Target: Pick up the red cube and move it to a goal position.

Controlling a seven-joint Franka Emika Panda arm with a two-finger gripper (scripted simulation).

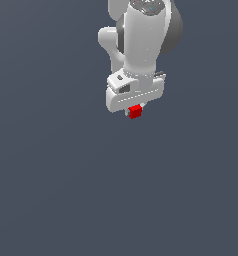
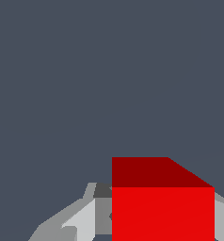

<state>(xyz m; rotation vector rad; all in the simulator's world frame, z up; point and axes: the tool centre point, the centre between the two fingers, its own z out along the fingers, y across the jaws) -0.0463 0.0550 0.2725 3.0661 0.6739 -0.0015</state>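
Plain dark grey-blue ground (image 1: 51,190) fills both views, flat and without any marks. Nearest to the wrist camera is the red cube (image 2: 163,207), with a bright face toward the lens and a darker face above it. It sits between the grey fingers (image 2: 78,221) of the gripper (image 2: 156,221); one finger shows on each side of the cube, close against it, so the gripper is pinching the cube. Farther away, in the exterior view, the red cube (image 1: 135,111) is at the lower tip of the white gripper (image 1: 135,111), directly under the hand body. Above the gripper rises the white Franka arm (image 1: 141,40). Whether the cube touches the ground, I cannot tell.
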